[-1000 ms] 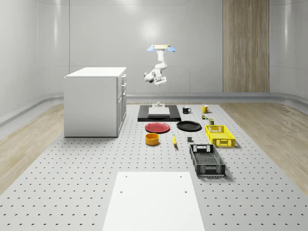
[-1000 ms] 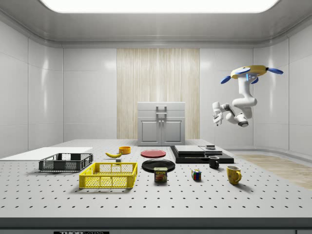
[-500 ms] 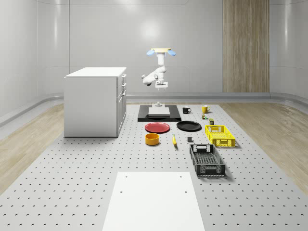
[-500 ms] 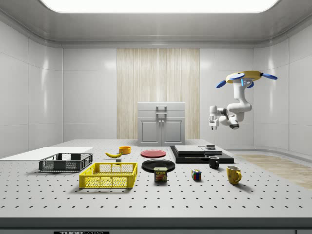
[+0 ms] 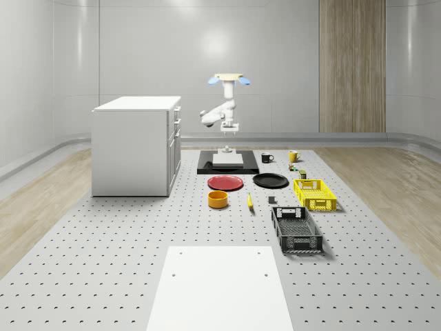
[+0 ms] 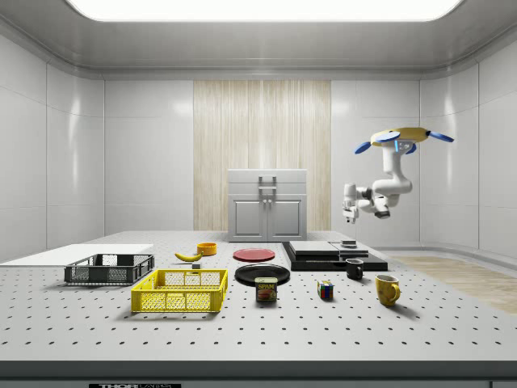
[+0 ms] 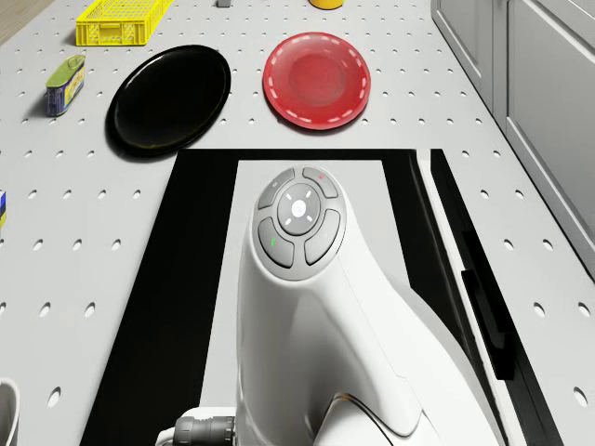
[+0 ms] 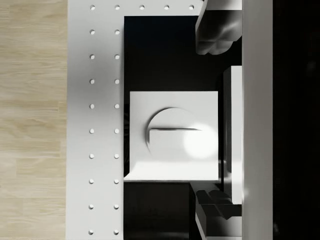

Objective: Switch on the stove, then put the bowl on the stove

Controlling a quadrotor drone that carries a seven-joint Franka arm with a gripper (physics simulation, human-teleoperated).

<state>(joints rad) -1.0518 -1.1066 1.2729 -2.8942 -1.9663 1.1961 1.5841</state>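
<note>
Hovering drone over stove | tool above knob

The room is bright and evenly lit. In the side view a long light panel in the ceiling glows almost pure white at the top of the frame, and the light comes down from there. The grey walls carry soft reflections; in the whole-scene view a pale glare patch sits on the back wall, upper centre. Shadows under the things on the counter are short and soft. In the wrist view a round bright spot lies on the white knob plate, right of centre, and a dim shadow lies along its lower edge. All renders are clean, with no blur and no bending at the edges.
</note>
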